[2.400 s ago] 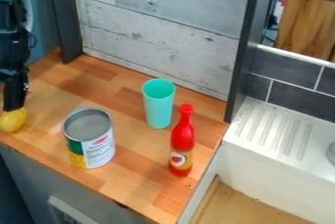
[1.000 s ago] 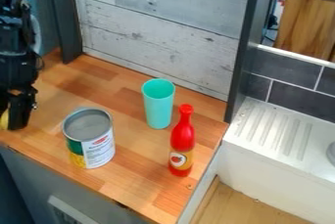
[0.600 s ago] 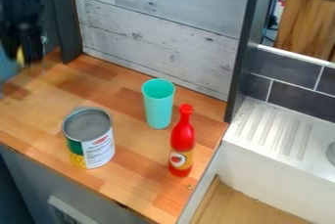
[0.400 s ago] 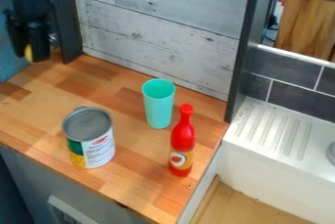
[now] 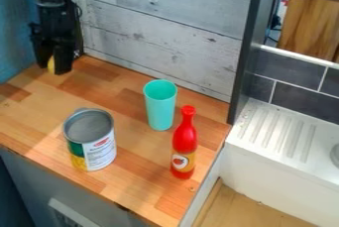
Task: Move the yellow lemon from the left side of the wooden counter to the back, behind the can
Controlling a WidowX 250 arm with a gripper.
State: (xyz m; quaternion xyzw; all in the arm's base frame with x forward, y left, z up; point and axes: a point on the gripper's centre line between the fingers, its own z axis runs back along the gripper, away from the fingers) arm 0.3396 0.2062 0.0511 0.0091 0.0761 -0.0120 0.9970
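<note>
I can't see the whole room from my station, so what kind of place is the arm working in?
Probably a toy or mock kitchen: a wooden counter holds a can and a red sauce bottle, beside a white ridged drainer.

Desk [image 5: 142, 159]: wood, smooth, light satin sheen. Can [image 5: 90, 139]: bare grey metal at the top, dull finish; smooth, paper-like label around the wall. Cup [image 5: 161, 111]: plastic in appearance, smooth, low sheen. Bottle [image 5: 185, 139]: smooth, glossy plastic. Back panel [image 5: 159, 28]: board-like, wood-grain surface, matt, weathered in appearance. Ribbed drainer [image 5: 271, 134]: hard, smooth, semi-gloss. Wall tiles [image 5: 289, 67]: smooth, dark, low sheen. Pincer [image 5: 53, 68]: black, predominantly matt
</note>
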